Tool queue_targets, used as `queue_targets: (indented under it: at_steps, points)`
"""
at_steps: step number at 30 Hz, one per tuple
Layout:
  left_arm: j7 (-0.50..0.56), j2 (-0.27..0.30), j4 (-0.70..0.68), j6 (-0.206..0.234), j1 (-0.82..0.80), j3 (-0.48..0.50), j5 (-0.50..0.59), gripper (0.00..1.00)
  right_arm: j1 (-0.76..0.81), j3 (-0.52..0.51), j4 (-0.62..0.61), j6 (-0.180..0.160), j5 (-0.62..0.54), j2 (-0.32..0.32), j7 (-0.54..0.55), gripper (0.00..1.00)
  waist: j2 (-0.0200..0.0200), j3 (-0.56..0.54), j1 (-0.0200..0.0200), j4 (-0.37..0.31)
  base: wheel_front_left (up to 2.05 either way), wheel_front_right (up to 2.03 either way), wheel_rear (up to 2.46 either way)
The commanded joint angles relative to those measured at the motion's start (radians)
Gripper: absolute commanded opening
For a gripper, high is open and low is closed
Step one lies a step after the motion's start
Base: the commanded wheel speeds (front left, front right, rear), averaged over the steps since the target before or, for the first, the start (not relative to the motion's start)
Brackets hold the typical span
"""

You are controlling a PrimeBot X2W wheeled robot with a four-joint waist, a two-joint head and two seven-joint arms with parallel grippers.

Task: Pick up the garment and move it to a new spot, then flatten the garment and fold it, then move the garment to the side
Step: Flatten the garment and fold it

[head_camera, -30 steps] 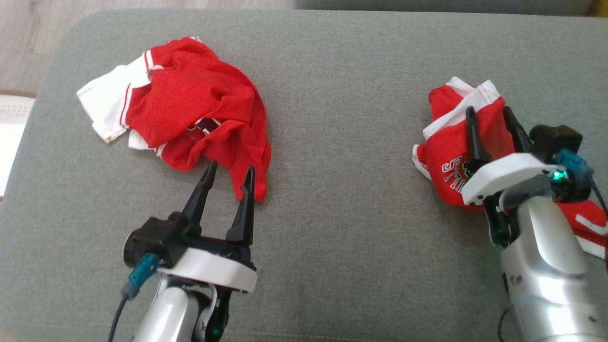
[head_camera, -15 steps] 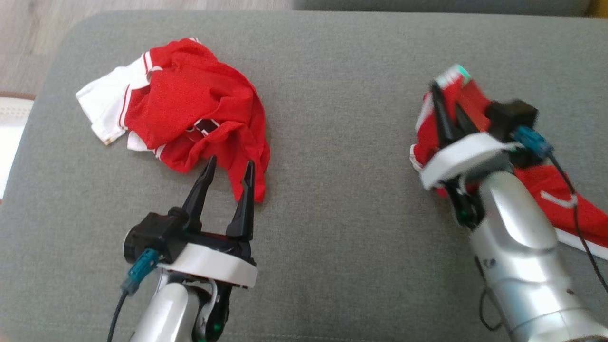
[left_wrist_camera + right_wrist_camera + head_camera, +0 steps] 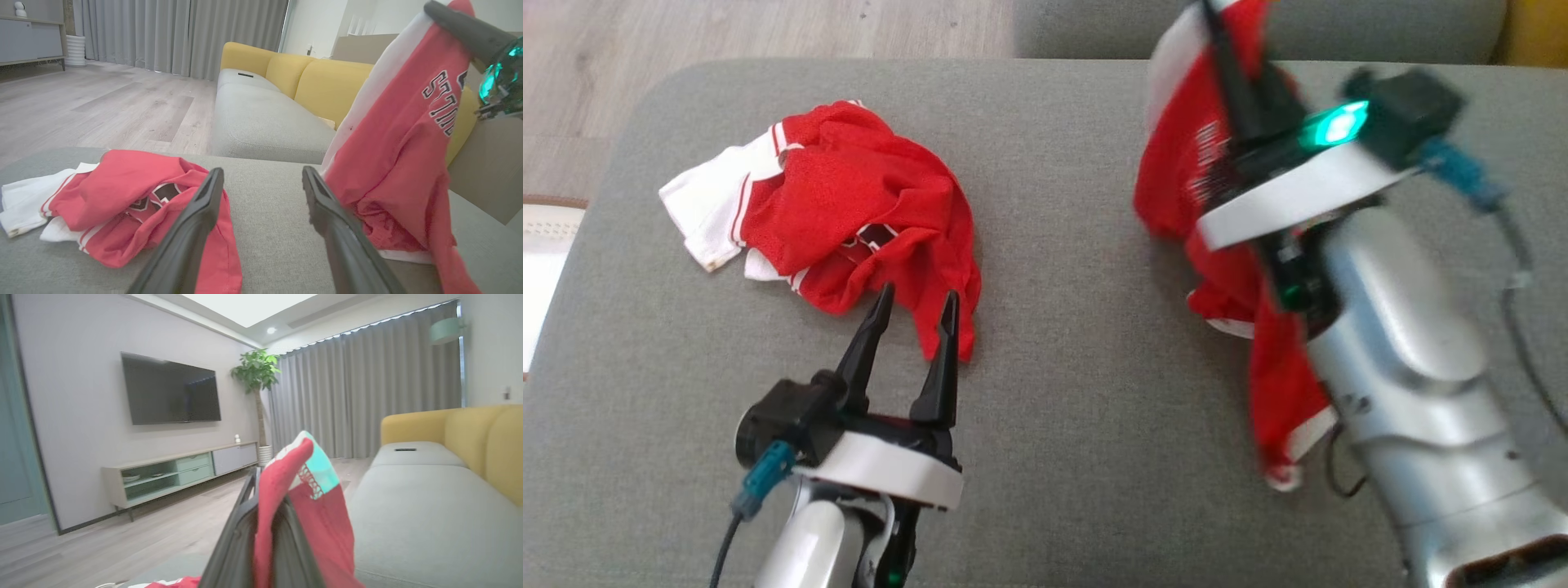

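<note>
On the red garment [image 3: 392,155] hanging from my right gripper [image 3: 433,9] I read dark capitals edged in white: "BULLS", upside down and partly cut off by a fold. The word runs slantwise down the cloth, just below my right gripper. Beside it sits part of one more dark character, too partial to tell. In my head view this print is a blur. Well to the left of my right gripper, the second red garment [image 3: 135,204] shows a dark, white-edged scrap of print, folded and unreadable.
</note>
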Motion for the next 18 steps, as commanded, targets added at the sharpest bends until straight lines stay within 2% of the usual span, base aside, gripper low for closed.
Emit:
queue_targets:
  at_steps: [1,6,10,14,15,16,18]
  points:
    - [-0.005,0.002,-0.036,-0.001,-0.014,0.035,0.003,1.00,-0.018,-0.027,-0.032,-0.001,-0.017,0.000,0.006,0.00,-0.0001,0.004,0.0000,-0.003,0.00,0.00,0.00]
    - [-0.005,0.002,-0.044,-0.003,-0.017,0.035,0.009,1.00,-0.002,-0.219,-0.026,-0.001,-0.090,-0.065,0.041,0.00,-0.0001,0.031,0.0000,-0.016,0.00,0.00,0.00]
    - [-0.005,0.002,-0.049,-0.007,-0.035,0.031,0.010,1.00,-0.016,-0.344,0.024,-0.001,-0.133,-0.166,0.084,0.00,-0.0001,0.061,0.0000,-0.024,0.00,0.00,0.00]
    - [-0.005,0.002,-0.049,-0.010,-0.056,0.026,0.010,1.00,-0.072,-0.425,0.134,-0.001,-0.176,-0.263,0.108,0.00,-0.0001,0.089,0.0000,-0.025,0.00,0.00,0.00]
    - [-0.005,0.002,-0.048,-0.011,-0.060,0.025,0.009,1.00,-0.091,-0.435,0.166,-0.001,-0.195,-0.286,0.108,0.67,-0.0001,0.096,0.0000,-0.026,0.00,0.00,0.00]
    - [-0.005,0.002,-0.045,-0.012,-0.064,0.023,0.009,1.00,-0.110,-0.444,0.200,-0.001,-0.218,-0.305,0.106,1.00,-0.0001,0.101,0.0000,-0.025,0.00,0.00,0.00]
    - [-0.005,0.002,-0.041,-0.014,-0.069,0.019,0.009,1.00,-0.142,-0.449,0.268,-0.001,-0.254,-0.321,0.110,1.00,-0.0001,0.104,0.0000,-0.026,0.00,0.00,0.00]
